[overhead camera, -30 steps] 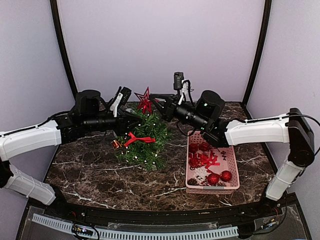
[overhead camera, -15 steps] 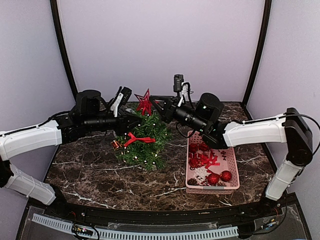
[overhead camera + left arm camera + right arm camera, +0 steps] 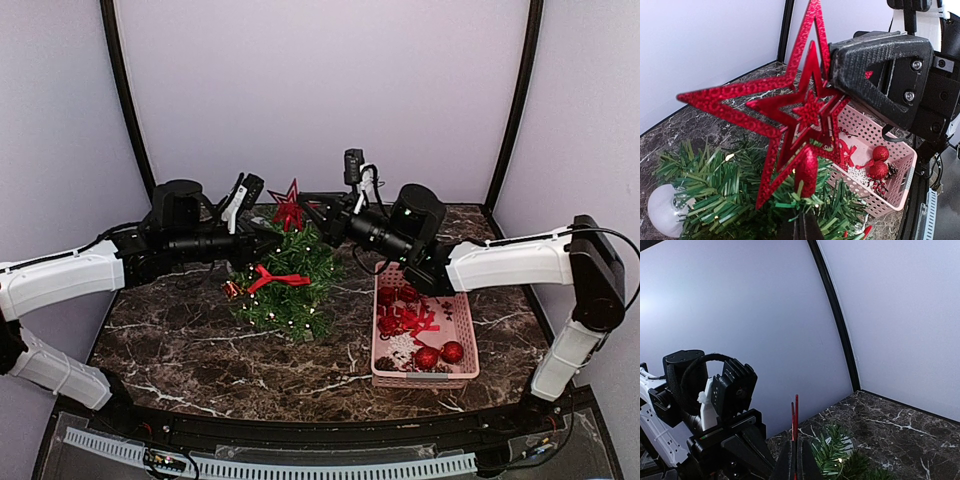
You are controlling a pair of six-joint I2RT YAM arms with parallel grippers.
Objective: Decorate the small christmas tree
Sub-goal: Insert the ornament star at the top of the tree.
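Note:
The small christmas tree (image 3: 290,290) stands at mid-table, lit with tiny lights, wearing a red bow (image 3: 275,277) and a gold bell (image 3: 232,289). A glittery red star (image 3: 288,205) sits over its tip. In the left wrist view the star (image 3: 805,110) has its stem on the top sprig. My right gripper (image 3: 318,208) is shut on the star's right arm, and one black finger (image 3: 880,75) shows there. Its own view shows only the star's thin edge (image 3: 796,415). My left gripper (image 3: 801,227) is shut on the tree's top sprig just under the stem.
A pink basket (image 3: 470,340) of red baubles, bows and a white snowflake stands right of the tree, under the right forearm. A white bauble (image 3: 662,215) hangs low on the tree's far side. Purple walls close in behind and at both sides.
My left gripper's jaws have closed at the tree's tip. The right gripper with the star has edged slightly to the left.

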